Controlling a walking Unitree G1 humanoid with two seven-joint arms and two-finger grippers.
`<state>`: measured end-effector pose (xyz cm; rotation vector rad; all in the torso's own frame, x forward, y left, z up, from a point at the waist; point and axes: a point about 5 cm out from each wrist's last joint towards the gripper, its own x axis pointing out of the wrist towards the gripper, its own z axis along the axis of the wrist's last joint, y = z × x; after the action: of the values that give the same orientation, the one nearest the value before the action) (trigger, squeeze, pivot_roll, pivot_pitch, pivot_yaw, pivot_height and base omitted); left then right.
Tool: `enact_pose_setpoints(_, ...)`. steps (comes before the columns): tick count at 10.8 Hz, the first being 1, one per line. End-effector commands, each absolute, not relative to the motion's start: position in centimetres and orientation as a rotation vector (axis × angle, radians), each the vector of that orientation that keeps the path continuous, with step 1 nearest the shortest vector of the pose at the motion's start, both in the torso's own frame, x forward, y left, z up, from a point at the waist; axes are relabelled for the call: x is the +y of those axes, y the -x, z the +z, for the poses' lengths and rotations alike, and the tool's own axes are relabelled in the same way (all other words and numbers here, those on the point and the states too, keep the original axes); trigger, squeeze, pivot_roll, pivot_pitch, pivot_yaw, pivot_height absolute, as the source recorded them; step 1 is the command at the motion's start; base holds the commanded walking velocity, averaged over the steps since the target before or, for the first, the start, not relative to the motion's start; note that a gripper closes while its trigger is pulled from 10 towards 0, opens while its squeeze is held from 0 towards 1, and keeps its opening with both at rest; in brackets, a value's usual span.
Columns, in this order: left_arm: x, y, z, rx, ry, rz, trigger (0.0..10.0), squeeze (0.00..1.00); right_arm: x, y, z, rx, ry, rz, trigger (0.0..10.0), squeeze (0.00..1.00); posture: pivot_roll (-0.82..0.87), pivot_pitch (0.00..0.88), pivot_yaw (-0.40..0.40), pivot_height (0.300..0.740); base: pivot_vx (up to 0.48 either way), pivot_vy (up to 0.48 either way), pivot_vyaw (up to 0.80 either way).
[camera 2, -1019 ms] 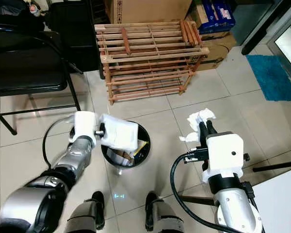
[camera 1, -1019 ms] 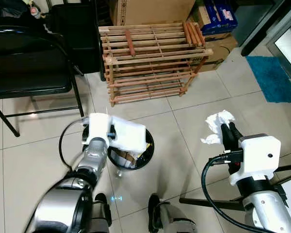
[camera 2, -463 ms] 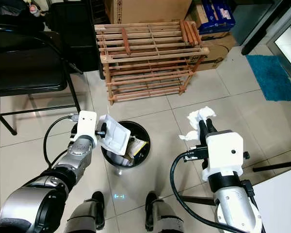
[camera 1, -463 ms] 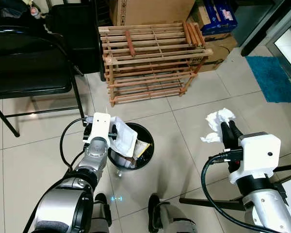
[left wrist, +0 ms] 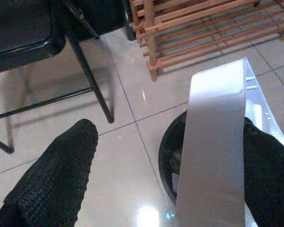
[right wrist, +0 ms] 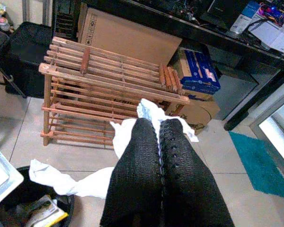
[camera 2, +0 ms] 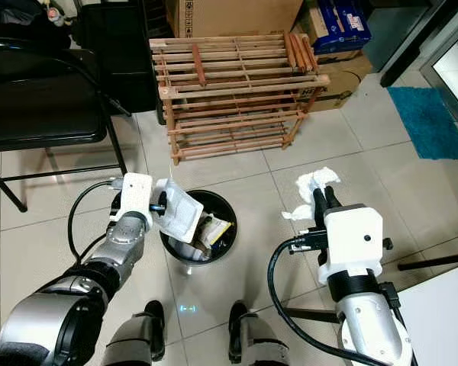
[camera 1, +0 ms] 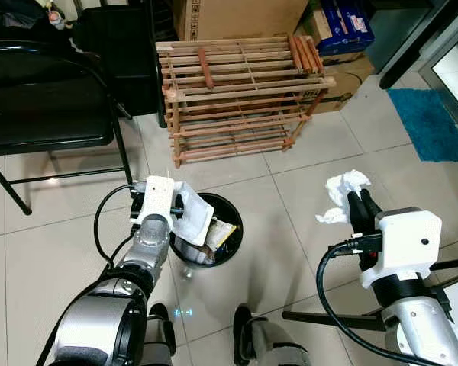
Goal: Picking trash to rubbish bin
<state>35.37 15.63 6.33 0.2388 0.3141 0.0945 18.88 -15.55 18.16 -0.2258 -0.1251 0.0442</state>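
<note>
A round black rubbish bin [camera 1: 237, 221] stands on the tiled floor before me, with wrappers and scraps inside. A white plastic tray [camera 1: 192, 217] leans steeply into the bin's left side. My left gripper [left wrist: 170, 130] is open at the bin's left rim; the tray [left wrist: 213, 142] rests against one finger [left wrist: 270, 175] and is apart from the other [left wrist: 61, 165]. To the right of the bin, my right gripper [camera 1: 359, 200] is held above the floor, shut on crumpled white tissue paper [camera 1: 343, 185], which hangs out on both sides of the fingers [right wrist: 146, 156].
A wooden slatted rack [camera 1: 237, 91] stands behind the bin, with cardboard boxes [camera 1: 237, 15] behind it. A black folding chair [camera 1: 46, 99] is at the far left, a blue mat [camera 1: 431, 122] at the far right. Black metal legs [camera 1: 320, 316] cross the floor under my right arm.
The white tray tipped from lying nearly flat above the bin to leaning steeply into it at the left gripper. The right arm and its tissue stayed still.
</note>
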Motion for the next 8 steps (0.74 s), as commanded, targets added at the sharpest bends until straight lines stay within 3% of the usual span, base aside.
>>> enact_pose_setpoints(1, 15.1, -34.9, 5.5, 0.354, -0.217, 0.084, 10.0, 0.00, -16.2, -18.7, 17.8, -0.100, 0.249, 0.016, 10.0, 0.00, -0.13, 0.317, -0.136, 0.740, 0.000, 0.000, 0.00)
enact_pose_setpoints(2, 15.5, -34.9, 5.5, 0.353, -0.293, 0.095, 10.0, 0.00, -16.2, -18.8, 17.8, -0.100, 0.250, 0.016, 10.0, 0.00, -0.14, 0.315, -0.136, 0.740, 0.000, 0.000, 0.00)
enact_pose_setpoints(3, 15.1, -34.9, 5.5, 0.364, -0.191, 0.083, 10.0, 0.00, -16.2, -18.8, 17.8, -0.101, 0.250, 0.016, 10.0, 0.00, -0.14, 0.316, -0.134, 0.740, 0.000, 0.000, 0.00)
enact_pose_setpoints(4, 16.0, -34.7, 5.0, 0.429, 0.076, 0.201, 10.0, 0.00, -16.2, -18.8, 17.8, -0.101, 0.250, 0.015, 10.0, 0.00, -0.13, 0.316, -0.132, 0.740, 0.000, 0.000, 0.00)
enact_pose_setpoints(6, 13.9, -34.9, 5.1, 0.425, 0.058, 0.034, 10.0, 0.00, -16.1, -18.8, 17.7, -0.099, 0.248, 0.022, 10.0, 0.00, -0.13, 0.315, -0.131, 0.740, 0.000, 0.000, 0.00)
enact_pose_setpoints(7, 13.9, -35.0, 5.3, 0.414, 0.048, 0.038, 10.0, 0.00, -16.1, -18.9, 17.7, -0.098, 0.248, 0.022, 10.0, 0.00, -0.13, 0.315, -0.131, 0.740, 0.000, 0.000, 0.00)
enact_pose_setpoints(8, 13.9, -35.2, 5.6, 0.386, -0.078, 0.030, 10.0, 0.00, -16.1, -19.0, 17.7, -0.099, 0.249, 0.024, 10.0, 0.00, -0.13, 0.314, -0.131, 0.740, 0.000, 0.000, 0.00)
